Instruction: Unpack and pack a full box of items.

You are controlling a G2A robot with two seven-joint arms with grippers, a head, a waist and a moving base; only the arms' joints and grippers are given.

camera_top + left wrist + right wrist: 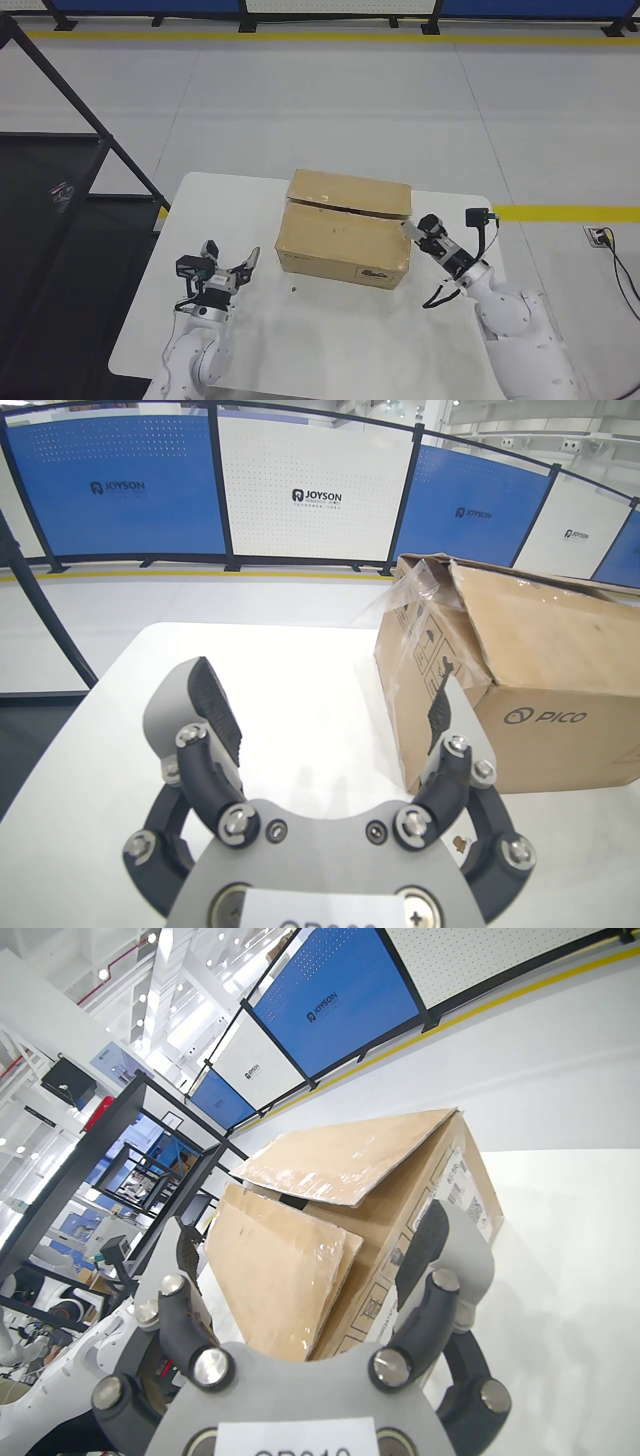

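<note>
Closely: right gripper (pixel 410 228), fingers spread, at box (pixel 345 240) side edge.

You see logo, handling symbols on brown cardboard box (pixel 550 660); logos on blue and white perforated fence panels (pixel 310 465)

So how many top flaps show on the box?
2: the far brown cardboard flap, slightly raised, and the near flap, lying lower. More may be hidden beneath.
</note>
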